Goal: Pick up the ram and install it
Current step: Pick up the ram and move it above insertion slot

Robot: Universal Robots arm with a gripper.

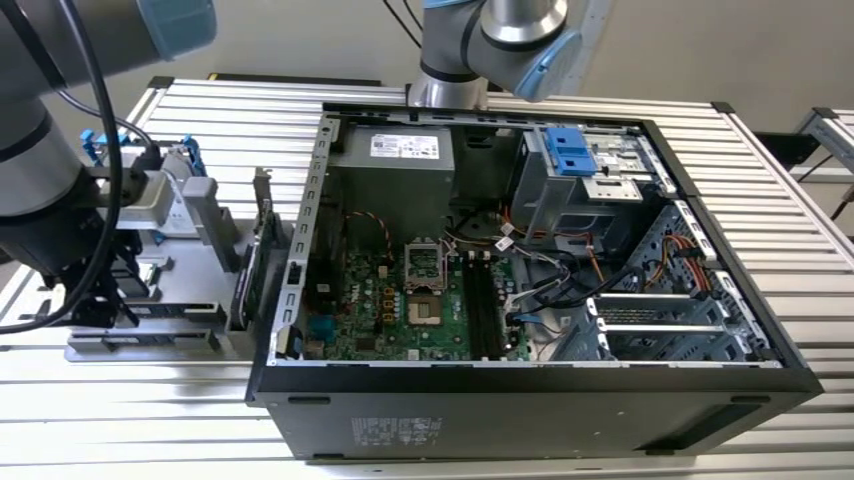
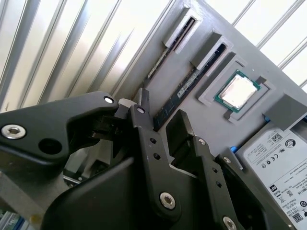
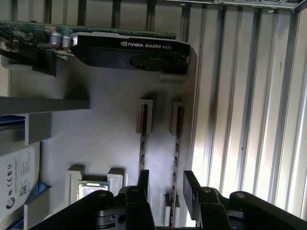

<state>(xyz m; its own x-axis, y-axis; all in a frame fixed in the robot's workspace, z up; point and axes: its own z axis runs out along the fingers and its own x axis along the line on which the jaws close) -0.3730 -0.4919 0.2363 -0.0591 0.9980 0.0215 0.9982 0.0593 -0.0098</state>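
The gripper hangs over a grey parts tray with its two black fingers spread apart and nothing between the pads. The ram stands on edge in a narrow slot of that tray, dark with a small white label, and in the second wrist view its near end runs into the gap between the fingers without touching them. A second slot lies parallel just beside it. A processor sits in a square recess next to the ram, and a hard drive lies beyond that.

In the first wrist view a graphics card stands at the tray's far end.

In the exterior view the arm is over the tray at the exterior view's left, beside the open computer case on the slatted table.
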